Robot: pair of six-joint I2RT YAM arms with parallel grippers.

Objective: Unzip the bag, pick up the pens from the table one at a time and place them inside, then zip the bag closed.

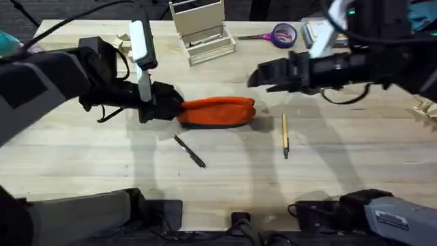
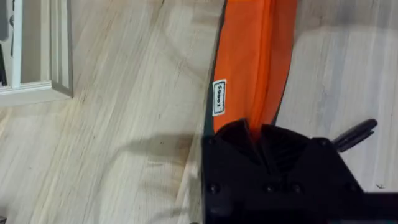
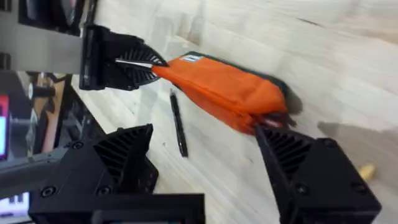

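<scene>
The orange bag (image 1: 217,111) lies lengthwise at the table's (image 1: 341,178) middle. My left gripper (image 1: 174,106) is shut on its left end; in the left wrist view the black fingers (image 2: 249,140) pinch the orange fabric (image 2: 249,68). My right gripper (image 1: 256,74) hangs open just behind and above the bag's right end, its spread fingers (image 3: 130,149) framing the bag (image 3: 224,90) with nothing between them. A black pen (image 1: 190,151) lies on the table in front of the bag. A tan pen (image 1: 285,134) lies to the bag's right front.
A white wooden organizer (image 1: 203,31) stands at the back centre. Purple-handled scissors (image 1: 282,34) lie at the back right beside some papers (image 1: 321,31). A small wooden piece (image 1: 427,109) sits at the right edge.
</scene>
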